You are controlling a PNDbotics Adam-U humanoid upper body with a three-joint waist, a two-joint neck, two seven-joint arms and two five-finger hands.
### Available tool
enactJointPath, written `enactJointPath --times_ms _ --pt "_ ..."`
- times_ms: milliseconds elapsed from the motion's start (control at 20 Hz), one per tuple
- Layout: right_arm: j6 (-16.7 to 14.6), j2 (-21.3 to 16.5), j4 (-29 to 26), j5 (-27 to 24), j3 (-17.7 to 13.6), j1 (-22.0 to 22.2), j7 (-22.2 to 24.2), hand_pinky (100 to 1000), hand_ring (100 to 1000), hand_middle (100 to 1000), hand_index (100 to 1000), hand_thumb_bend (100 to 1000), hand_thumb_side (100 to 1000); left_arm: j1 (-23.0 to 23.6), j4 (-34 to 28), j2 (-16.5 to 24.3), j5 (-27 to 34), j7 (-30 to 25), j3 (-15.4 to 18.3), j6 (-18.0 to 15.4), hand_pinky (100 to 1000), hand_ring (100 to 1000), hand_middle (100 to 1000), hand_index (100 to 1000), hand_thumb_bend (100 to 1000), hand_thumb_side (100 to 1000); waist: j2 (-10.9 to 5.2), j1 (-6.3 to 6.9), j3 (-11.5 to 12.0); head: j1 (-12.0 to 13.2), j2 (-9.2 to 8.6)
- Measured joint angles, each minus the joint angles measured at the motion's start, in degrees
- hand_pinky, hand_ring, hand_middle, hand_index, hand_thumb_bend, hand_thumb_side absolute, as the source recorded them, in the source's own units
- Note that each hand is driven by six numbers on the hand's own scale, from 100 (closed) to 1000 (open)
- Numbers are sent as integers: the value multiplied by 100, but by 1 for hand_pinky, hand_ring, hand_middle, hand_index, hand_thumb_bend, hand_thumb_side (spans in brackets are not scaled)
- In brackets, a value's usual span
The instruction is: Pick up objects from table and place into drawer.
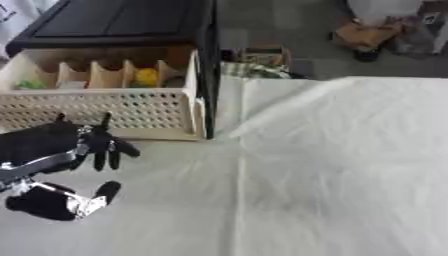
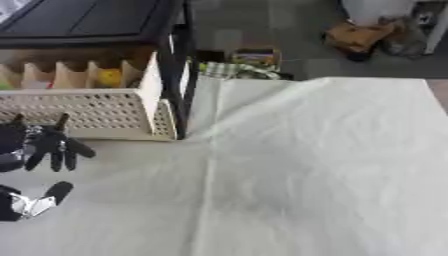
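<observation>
Left hand point(image 1: 98, 145) at near left of white table point(image 1: 332, 165)
Fingers relaxed, spread, holding nothing; open drawer point(image 1: 105, 107) just beyond it

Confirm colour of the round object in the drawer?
Yellow object, in a compartment of the cream drawer; left eye view shows it best.

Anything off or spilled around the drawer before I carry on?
Nothing spilled. The drawer stands pulled open with a yellow object among its dividers. The white cloth is creased but flat. The left hand hangs open at the drawer's front.
</observation>
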Motion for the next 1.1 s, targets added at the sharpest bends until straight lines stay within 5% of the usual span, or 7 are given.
enactJointPath --times_ms 1100 --pt "-20 4 0 -13 -69 -2 -13 778 686 350 789 386 1000 -519 339 -9 135 793 35 321 337 503 538 862 105 408 178 38 -130 27 -180"
